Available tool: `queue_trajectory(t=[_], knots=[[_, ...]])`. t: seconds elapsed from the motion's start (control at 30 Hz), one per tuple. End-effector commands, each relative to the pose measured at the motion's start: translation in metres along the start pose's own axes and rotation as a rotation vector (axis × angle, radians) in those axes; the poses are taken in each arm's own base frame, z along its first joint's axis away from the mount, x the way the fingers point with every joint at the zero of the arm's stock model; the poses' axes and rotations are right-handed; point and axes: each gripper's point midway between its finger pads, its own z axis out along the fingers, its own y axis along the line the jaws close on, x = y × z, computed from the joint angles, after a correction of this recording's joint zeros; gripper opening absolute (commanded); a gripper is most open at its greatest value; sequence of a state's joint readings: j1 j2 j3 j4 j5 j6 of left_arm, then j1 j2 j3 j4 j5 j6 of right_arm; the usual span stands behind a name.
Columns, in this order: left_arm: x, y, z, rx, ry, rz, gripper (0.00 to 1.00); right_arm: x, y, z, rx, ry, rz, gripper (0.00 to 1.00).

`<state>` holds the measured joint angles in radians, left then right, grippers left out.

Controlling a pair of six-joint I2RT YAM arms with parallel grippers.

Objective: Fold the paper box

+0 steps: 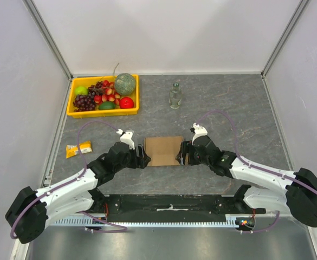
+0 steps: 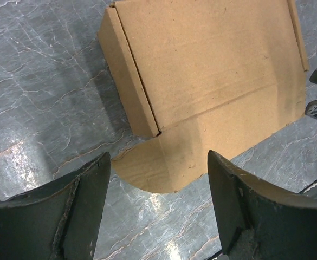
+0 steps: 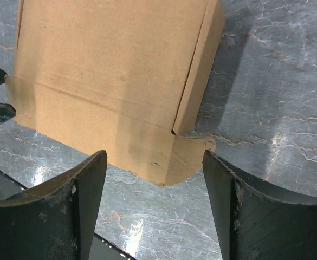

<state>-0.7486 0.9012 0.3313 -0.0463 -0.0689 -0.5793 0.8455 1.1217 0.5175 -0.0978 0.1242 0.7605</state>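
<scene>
Paper box (image 1: 163, 150) lies near the front of the desk (image 1: 228, 108), right between the arms. Left pincer (image 1: 146, 158) and right pincer (image 1: 181, 157) both spread wide at its two ends, pinching nothing.

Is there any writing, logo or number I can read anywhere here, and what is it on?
No text can be read in any view.
paper box: plain brown, no print on the faces that show.
yellow packet: any print is too small to read.
bottle: no legible label.
</scene>
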Motion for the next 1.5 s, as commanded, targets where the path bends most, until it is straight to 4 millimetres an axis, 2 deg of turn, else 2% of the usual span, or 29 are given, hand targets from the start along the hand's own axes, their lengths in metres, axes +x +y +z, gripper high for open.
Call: queue_trajectory(t=[0.0,0.4,0.77,0.87,0.97,1.1,1.3,1.47], knots=[[-0.024,-0.022,0.000,0.070,-0.069,-0.023,0.78,0.001,0.009,0.002,-0.038,0.005,0.028,0.78],[-0.015,-0.026,0.009,0.077,-0.022,-0.021,0.77,0.006,0.012,0.005,-0.058,0.025,0.042,0.77],[-0.014,-0.030,0.012,0.094,-0.016,-0.024,0.77,0.005,0.020,0.006,-0.094,0.026,0.052,0.75],[-0.015,-0.020,0.011,0.036,-0.016,-0.015,0.77,0.006,0.017,0.006,-0.082,0.027,0.052,0.75],[-0.014,0.005,0.003,-0.109,-0.005,-0.003,0.79,0.005,0.015,0.004,-0.071,0.020,0.047,0.76],[-0.031,0.021,-0.014,-0.218,-0.052,0.009,0.81,0.004,0.013,0.004,-0.064,0.019,0.039,0.77],[-0.048,0.001,-0.025,-0.148,-0.092,-0.011,0.84,0.005,0.012,0.004,-0.059,0.020,0.036,0.78],[-0.038,-0.009,-0.015,-0.114,-0.047,-0.029,0.84,0.005,0.011,0.004,-0.055,0.018,0.037,0.78]])
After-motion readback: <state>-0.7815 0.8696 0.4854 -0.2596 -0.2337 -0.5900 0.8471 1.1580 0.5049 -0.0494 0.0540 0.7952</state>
